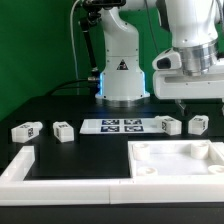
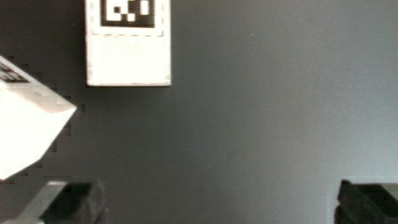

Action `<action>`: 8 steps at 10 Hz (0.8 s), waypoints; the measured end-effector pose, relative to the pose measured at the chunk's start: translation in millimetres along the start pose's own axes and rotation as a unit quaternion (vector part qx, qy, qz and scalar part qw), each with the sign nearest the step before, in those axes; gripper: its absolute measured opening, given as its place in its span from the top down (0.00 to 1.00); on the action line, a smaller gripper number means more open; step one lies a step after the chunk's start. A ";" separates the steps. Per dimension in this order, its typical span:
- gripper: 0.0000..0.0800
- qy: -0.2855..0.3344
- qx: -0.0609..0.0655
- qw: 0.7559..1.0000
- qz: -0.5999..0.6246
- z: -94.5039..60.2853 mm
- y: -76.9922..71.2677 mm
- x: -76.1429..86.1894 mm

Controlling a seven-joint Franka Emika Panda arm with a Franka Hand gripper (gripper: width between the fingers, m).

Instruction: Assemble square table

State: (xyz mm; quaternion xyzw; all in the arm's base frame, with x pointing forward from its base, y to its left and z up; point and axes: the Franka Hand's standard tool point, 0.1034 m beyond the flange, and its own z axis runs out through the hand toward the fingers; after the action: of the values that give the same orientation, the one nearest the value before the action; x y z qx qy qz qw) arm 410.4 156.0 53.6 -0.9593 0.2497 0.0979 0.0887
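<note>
White parts on black, green behind.
I read a white plastic square tabletop slab (image 1: 180,165) and four short white block legs (image 1: 25,130), (image 1: 63,130), (image 1: 168,125), (image 1: 199,124), each with a black-and-white square tag. The marker board (image 1: 122,125) is white with black-and-white tags, and the long white border rail (image 1: 20,165) matches it. The flat table surface (image 1: 60,105) is matte black, the backdrop (image 1: 40,40) green. On the wrist view the gripper (image 2: 217,203) shows dark grey fingers (image 2: 68,203).

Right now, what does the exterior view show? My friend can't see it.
A white robot arm hangs over a black table, above two of four small tagged legs lined up beside the marker board. The square tabletop lies nearer the camera, no legs attached.
</note>
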 end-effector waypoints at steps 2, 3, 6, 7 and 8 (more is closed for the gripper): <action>0.19 -0.092 0.003 0.996 -0.003 8.6 12.9 -9.6; 0.19 -0.137 0.005 0.991 0.001 13.2 16.8 -11.5; 0.19 -0.255 0.010 0.967 0.012 16.2 17.9 -14.6; 0.19 -0.296 0.009 0.955 0.013 16.0 20.6 -18.4; 0.19 -0.331 0.008 0.943 0.017 17.0 21.5 -18.9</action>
State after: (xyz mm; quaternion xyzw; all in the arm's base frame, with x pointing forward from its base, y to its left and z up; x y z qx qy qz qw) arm 381.1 150.0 39.0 -0.8675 0.2231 0.4097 0.1729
